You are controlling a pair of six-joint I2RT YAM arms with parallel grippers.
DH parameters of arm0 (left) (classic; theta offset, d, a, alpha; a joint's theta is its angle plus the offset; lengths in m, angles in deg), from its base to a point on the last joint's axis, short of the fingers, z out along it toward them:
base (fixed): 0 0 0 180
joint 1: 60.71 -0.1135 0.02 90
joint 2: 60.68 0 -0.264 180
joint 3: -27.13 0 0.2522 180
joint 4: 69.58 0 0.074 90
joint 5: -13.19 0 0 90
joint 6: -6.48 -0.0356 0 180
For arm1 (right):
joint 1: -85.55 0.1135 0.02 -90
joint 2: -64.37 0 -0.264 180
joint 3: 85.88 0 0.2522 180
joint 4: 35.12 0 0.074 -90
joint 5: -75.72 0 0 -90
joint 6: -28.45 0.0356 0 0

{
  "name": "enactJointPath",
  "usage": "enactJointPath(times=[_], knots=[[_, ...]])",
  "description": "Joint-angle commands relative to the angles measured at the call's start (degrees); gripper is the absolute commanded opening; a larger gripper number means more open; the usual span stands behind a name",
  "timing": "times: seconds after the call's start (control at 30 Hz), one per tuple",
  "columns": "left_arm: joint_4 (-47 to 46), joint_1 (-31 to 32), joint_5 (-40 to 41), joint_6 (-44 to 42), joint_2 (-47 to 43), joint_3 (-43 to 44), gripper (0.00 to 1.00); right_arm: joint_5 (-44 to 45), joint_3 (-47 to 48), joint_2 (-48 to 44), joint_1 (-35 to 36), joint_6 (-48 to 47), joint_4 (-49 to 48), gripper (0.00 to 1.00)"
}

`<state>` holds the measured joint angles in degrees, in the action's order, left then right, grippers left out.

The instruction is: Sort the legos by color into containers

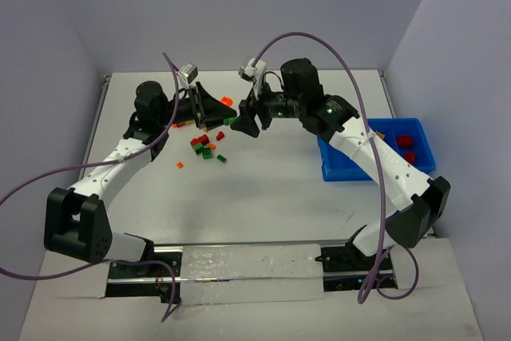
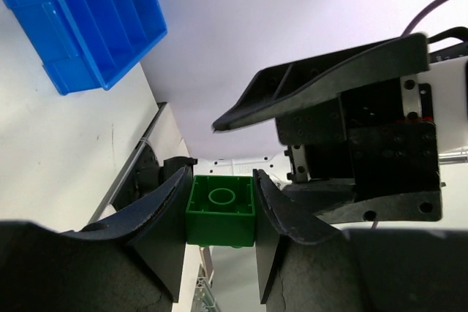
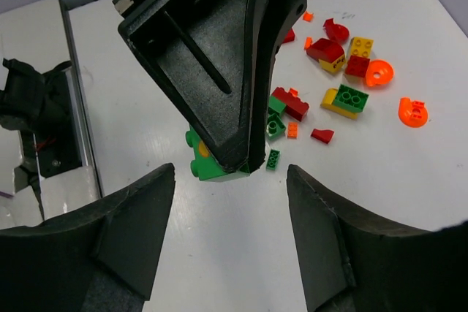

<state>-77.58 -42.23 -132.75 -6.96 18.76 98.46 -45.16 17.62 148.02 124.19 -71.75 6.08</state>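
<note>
The green brick (image 2: 220, 210) sits clamped between the fingers of my left pincer (image 1: 214, 109), lifted over the pile (image 1: 206, 148) near the bench's far edge. My right pincer (image 3: 228, 173) is spread wide and empty, just beside it, facing the brick head-on. The bin (image 1: 343, 167) lies by the right edge, nearer my right arm. Looks like a handover: right closes on the brick.

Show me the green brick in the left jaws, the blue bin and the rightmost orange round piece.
green brick (image 2: 221, 210): left wrist view, on its studded face.
blue bin (image 1: 342, 170): top external view, on its near wall.
orange round piece (image 3: 413, 111): right wrist view, on its body.
</note>
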Motion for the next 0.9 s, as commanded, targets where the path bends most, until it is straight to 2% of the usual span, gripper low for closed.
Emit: enactJointPath(times=[0.0,0.23,0.47,0.57,0.63,0.83,0.87], knots=[[-6.1,-0.3,-1.3,3.5,-0.3,-0.4,0.00,0.8,3.0,1.0,1.1,-0.7,-2.3,0.68],[-9.6,-0.3,-1.2,6.8,-0.1,-2.0,0.00,1.2,3.2,1.9,1.7,-1.5,-2.3,0.63],[-9.7,-0.3,-0.3,6.8,-0.1,-3.3,0.01,-0.4,5.1,2.7,1.7,0.2,-3.5,0.44],[-10.3,-0.3,-0.2,7.2,-0.1,-3.6,0.05,-1.6,5.4,3.0,1.7,0.8,-3.7,0.40],[-10.2,-0.4,-0.1,7.1,0.0,-3.3,0.08,-2.3,5.0,2.9,1.9,0.8,-3.9,0.30],[-13.4,-1.5,-0.3,9.0,0.2,-3.8,0.15,-2.3,3.0,2.2,1.8,0.1,-3.6,0.16],[-13.8,-1.7,-0.3,9.4,0.3,-3.8,0.18,-2.3,2.7,2.1,1.8,0.0,-3.6,0.12]])
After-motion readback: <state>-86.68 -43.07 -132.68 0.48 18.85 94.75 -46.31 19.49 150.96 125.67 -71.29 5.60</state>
